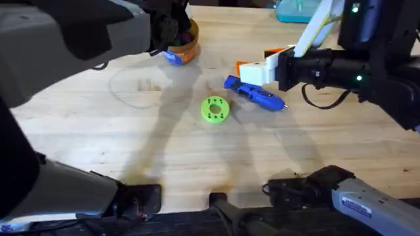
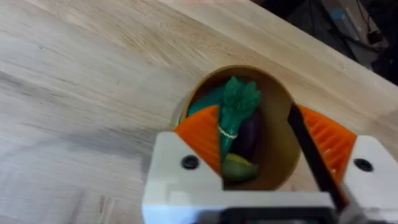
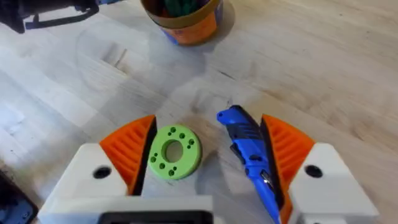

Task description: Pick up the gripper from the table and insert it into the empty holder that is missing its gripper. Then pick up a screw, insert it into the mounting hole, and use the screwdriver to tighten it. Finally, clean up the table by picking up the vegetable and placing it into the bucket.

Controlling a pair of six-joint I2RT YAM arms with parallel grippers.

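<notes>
— Where's the vegetable (image 2: 236, 109) sitting?

— Inside the bucket (image 1: 186, 43), with the left claw (image 2: 264, 149) hanging right over it, fingers spread apart and gripping nothing.

— And the right claw (image 3: 208, 152)?

— Also spread wide, empty, hovering over the worktop (image 1: 131, 131) with the screwdriver (image 1: 256, 94) lying beside the green disc (image 1: 215, 109), well apart from the bucket.

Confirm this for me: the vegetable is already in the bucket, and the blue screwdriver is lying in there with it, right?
Not quite. The vegetable is in the bucket, as the left wrist view shows, but the screwdriver lies on the table beside the green disc, as the overhead view shows.
</notes>
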